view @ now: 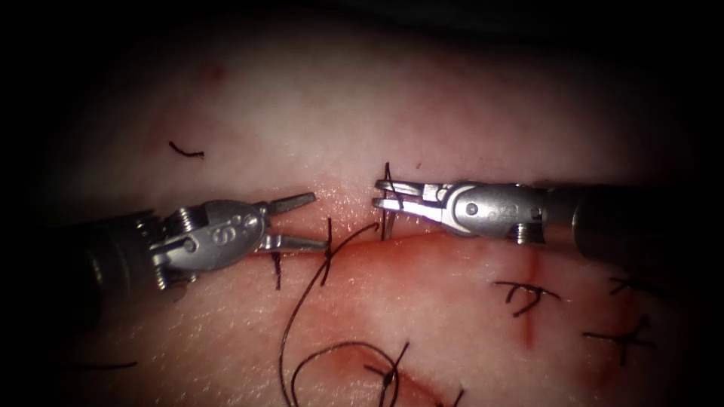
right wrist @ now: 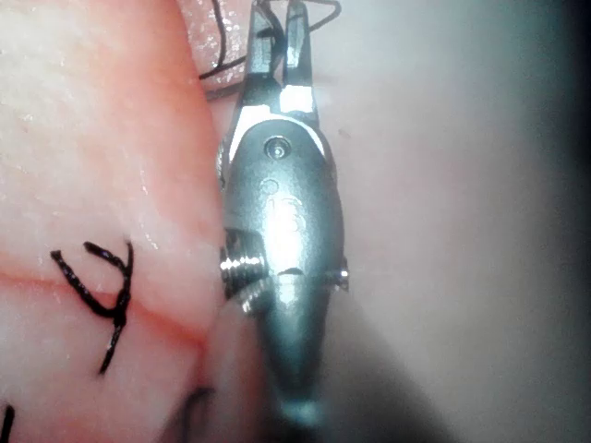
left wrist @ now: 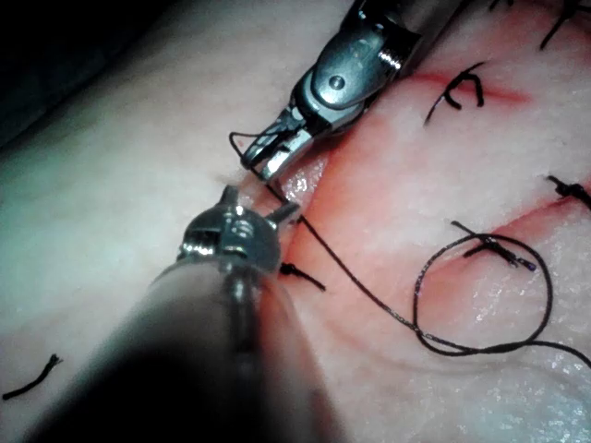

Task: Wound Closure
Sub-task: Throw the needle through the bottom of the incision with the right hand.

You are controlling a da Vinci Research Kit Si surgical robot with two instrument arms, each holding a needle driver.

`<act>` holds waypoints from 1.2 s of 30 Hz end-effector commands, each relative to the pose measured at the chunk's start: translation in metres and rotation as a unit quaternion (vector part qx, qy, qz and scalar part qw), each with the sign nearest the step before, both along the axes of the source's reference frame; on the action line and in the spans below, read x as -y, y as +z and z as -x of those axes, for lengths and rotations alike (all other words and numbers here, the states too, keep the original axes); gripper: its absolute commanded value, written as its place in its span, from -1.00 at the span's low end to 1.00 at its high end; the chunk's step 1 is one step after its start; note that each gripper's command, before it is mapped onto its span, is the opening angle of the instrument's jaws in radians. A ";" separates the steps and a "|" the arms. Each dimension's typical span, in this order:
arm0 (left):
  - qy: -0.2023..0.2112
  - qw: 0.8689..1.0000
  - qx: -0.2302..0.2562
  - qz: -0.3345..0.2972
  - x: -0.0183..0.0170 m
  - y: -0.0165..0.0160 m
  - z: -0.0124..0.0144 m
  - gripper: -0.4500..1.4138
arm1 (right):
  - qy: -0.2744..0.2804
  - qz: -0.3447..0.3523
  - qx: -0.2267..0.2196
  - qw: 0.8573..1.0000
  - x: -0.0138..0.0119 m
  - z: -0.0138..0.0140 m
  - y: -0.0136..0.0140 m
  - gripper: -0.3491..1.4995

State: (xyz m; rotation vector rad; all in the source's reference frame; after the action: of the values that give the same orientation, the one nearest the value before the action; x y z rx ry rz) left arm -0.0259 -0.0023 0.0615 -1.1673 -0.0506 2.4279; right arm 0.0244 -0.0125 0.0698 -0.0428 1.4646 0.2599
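At the cut's (view: pixel 411 235) left end, the L tool (view: pixel 318 222) lies low over the tissue (view: pixel 452 128) w/ jaws wide apart, holding nothing. Its lower jaw tip sits just beside a stitch (view: pixel 329 255) that crosses the cut. From the right, the R tool (view: pixel 375 193) reaches in w/ jaws only narrowly apart. An upright strand (view: pixel 387 175) crosses between them near the tips and isn't visibly clamped. Neither tool holds the needle, and I can't place it.

The long thread (view: pixel 353 236) runs from the cut btwn the two tools, past the stitch, then off toward the near side, where it curls into a slack loop (view: pixel 339 348).

Doing this well, as I judge it:
- R should take the strand deeper in the jaws, not at the very tips, so it won't slip.
- Keep L's open jaws off the cut edge & clear of the stitch beside it.
- Mind the slack loop. Any pull should be slow, along the strand's line, so it doesn't snag the tied stitches (view: pixel 528 294) near & right.
- Don't lift hard on tissue, as the edges look soft.

No containers as such. The cut itself holds red fluid (view: pixel 445 264) along its near edge, w/ thread crossing it. A cut end of thread (view: pixel 186 152) lies far left, well apart from both tools.
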 end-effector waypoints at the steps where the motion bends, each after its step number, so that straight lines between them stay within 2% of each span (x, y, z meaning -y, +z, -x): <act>1: -0.006 1.000 -0.002 0.006 -0.0006 0.0000 0.0007 -0.52 | -0.001 0.000 -0.002 1.000 -0.0001 -0.0010 0.0004 -1.00; 4: -0.010 0.999 -0.011 0.032 -0.0008 -0.0011 0.0004 -0.59 | -0.002 -0.003 -0.002 1.000 0.0000 -0.0011 0.0004 -1.00; 7: -0.038 0.998 -0.018 0.046 -0.0011 -0.0024 0.0002 -0.64 | -0.003 -0.002 -0.003 1.000 0.0001 -0.0011 0.0004 -1.00; 10: -0.028 0.999 0.027 0.038 0.0003 -0.0030 0.0019 -0.61 | -0.004 -0.003 -0.002 1.000 0.0001 -0.0011 0.0004 -1.00; 12: -0.008 0.998 0.058 0.017 0.0018 -0.0030 0.0037 -0.46 | -0.006 -0.006 -0.002 1.000 0.0000 -0.0012 0.0004 -1.00; 13: 0.008 0.997 0.074 0.006 0.0027 -0.0026 0.0052 -0.35 | -0.007 -0.006 -0.004 1.000 -0.0001 -0.0014 0.0004 -1.00; 14: 0.015 0.997 0.070 0.002 0.0034 -0.0017 0.0062 -0.34 | -0.009 -0.012 -0.008 1.000 -0.0002 -0.0015 0.0003 -1.00; 18: 0.035 0.998 0.052 -0.022 0.0043 0.0010 0.0070 -0.44 | -0.014 -0.031 -0.018 0.999 -0.0005 -0.0017 0.0000 -1.00; 19: 0.050 0.997 0.050 -0.040 0.0051 0.0027 0.0072 -0.48 | -0.016 -0.052 -0.025 0.998 -0.0008 -0.0017 0.0000 -1.00; 25: 0.075 0.993 0.050 -0.077 0.0082 0.0072 0.0077 -0.54 | -0.013 -0.090 -0.038 0.995 -0.0018 -0.0020 0.0004 -1.00; 30: 0.091 0.990 0.043 -0.096 0.0099 0.0089 0.0078 -0.54 | -0.015 -0.105 -0.037 0.994 -0.0022 -0.0020 0.0007 -1.00; 36: 0.087 0.990 0.046 -0.104 0.0105 0.0094 0.0081 -0.54 | -0.026 -0.117 -0.026 0.992 -0.0024 -0.0019 0.0010 -1.00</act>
State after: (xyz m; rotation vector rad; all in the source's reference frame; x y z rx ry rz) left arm -0.0334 -0.0131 0.0704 -1.2192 -0.4426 2.4417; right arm 0.0255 -0.0102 0.0704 0.1950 1.4709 0.3948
